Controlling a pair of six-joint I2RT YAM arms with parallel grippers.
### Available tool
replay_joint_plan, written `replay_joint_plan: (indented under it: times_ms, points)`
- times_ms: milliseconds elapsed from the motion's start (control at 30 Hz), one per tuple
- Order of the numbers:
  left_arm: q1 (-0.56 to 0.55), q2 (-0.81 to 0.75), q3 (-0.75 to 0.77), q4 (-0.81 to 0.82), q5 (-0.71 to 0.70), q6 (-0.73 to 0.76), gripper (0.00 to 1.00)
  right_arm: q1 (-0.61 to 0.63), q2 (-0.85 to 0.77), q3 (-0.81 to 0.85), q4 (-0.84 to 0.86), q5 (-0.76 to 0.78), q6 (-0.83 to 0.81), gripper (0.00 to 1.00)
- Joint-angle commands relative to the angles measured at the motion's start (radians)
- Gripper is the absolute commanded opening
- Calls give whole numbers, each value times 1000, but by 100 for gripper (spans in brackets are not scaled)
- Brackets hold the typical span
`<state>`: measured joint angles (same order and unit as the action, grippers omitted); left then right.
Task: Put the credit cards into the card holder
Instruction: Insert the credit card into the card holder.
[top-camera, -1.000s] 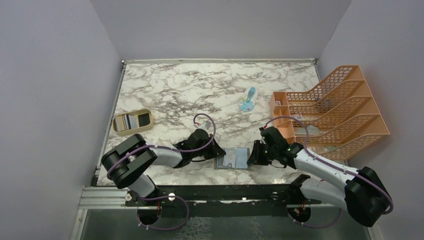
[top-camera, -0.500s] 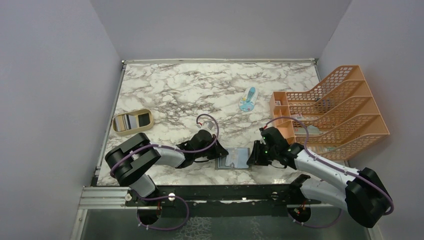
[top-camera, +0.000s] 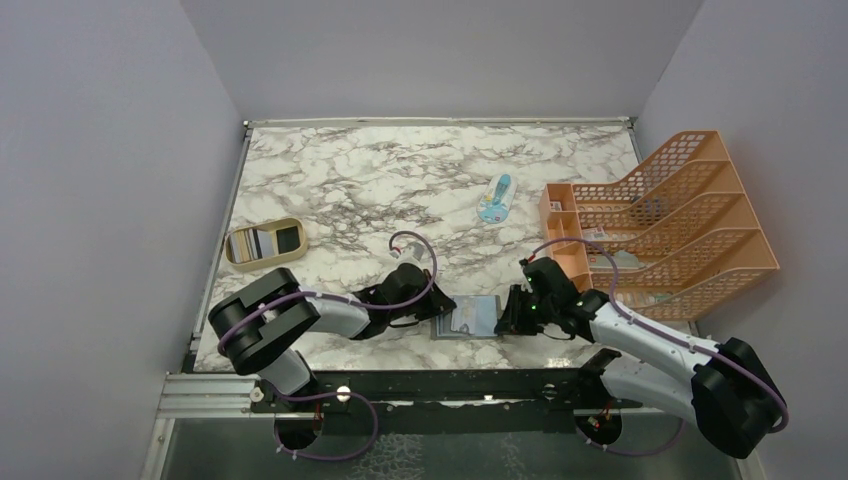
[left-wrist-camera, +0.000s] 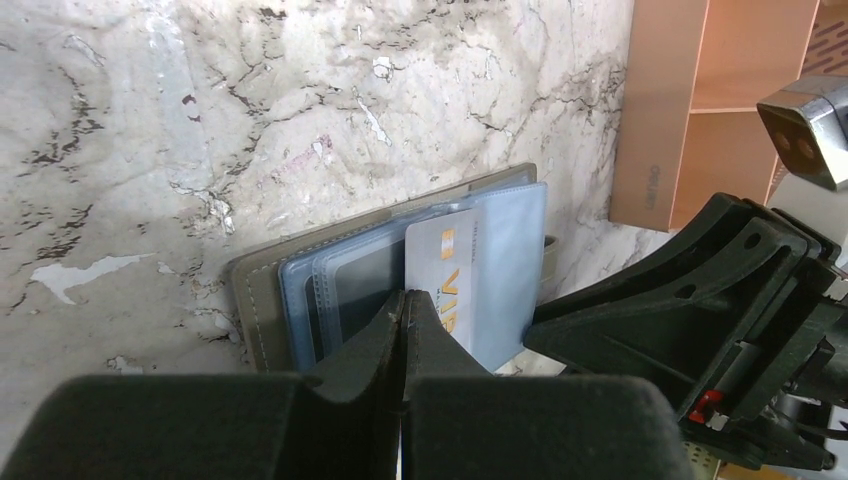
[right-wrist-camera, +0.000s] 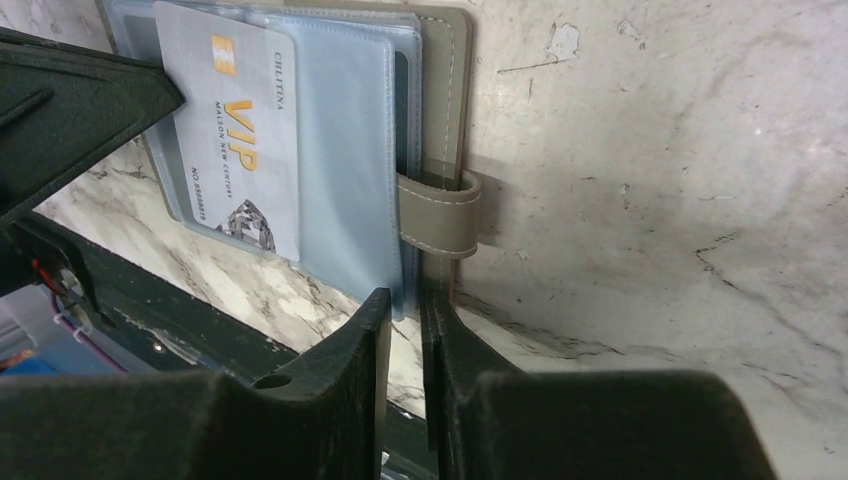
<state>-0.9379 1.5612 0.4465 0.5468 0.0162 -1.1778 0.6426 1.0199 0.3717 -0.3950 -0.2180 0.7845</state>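
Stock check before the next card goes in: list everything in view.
card holder: one, grey, blue pockets, open at near table edge
credit card: one, white with gold VIP print, on the holder's pockets
tray: one, tan, left side
packet: one, light blue and white, centre right
file rack: one, orange mesh, right edge
table: one, marbled white, beneath all
left gripper: one, black, shut on the credit card
right gripper: one, black, narrow gap, at the holder's edge

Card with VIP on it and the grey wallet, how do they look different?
The card is white with gold letters; the wallet is grey with pale blue pockets. The card is smaller and lies over the wallet's pockets; the wallet lies open on the table. Both are flat rectangles.
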Motion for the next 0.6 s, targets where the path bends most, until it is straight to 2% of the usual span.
replay_joint_plan:
  times_ms: [0, 233, 500, 533, 567]
  points:
    - [-16, -11, -24, -27, -77, -21, 0, 6, -11, -11, 34, -38, 13, 17]
    - [-82, 25, 16, -25, -104, -24, 0, 6, -20, -32, 46, -72, 58, 17]
    - [-91, 28, 35, -24, -95, 2, 0, 6, -64, -41, 35, -54, 71, 17]
    - [-92, 26, 40, -25, -90, 11, 1, 7, -59, -32, 22, -46, 64, 18]
    - [-92, 21, 44, -25, -87, 18, 5, 7, -55, -17, 7, -35, 54, 18]
